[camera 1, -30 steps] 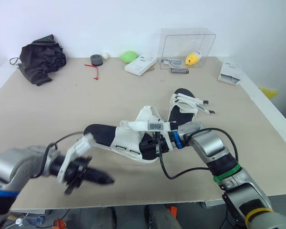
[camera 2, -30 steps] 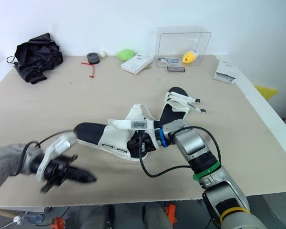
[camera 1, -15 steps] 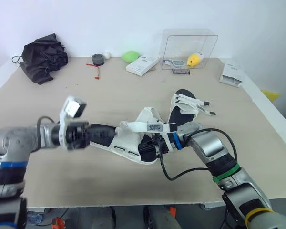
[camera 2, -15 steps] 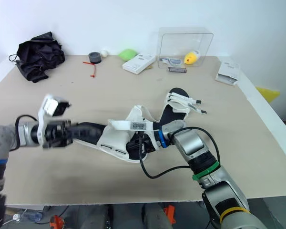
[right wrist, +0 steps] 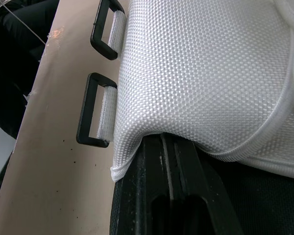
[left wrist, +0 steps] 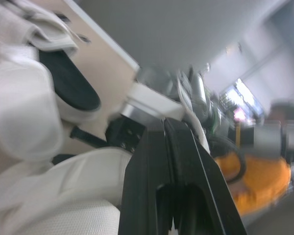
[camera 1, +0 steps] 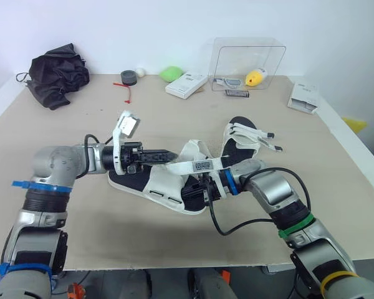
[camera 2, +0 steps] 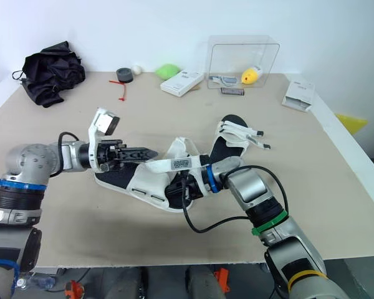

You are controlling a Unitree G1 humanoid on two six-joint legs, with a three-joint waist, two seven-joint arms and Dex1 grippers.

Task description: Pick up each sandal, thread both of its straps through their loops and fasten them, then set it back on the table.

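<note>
— Sandal [camera 1: 165, 187] where?
— Mid-worktop [camera 1: 81, 218], flap [right wrist: 196, 73] draped over closed right gripper [camera 1: 192, 192]; left gripper [camera 1: 168, 153] closed too, beside the strap [camera 1: 199, 166].
— Next?
— Probably best: open left, pinch strap's tip, feed toward loops [right wrist: 94, 116].

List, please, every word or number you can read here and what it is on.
None can be read.
Tag on the sandal strap: print too small.
White box at the back: print too small.
White box at the right edge: print too small.
</note>
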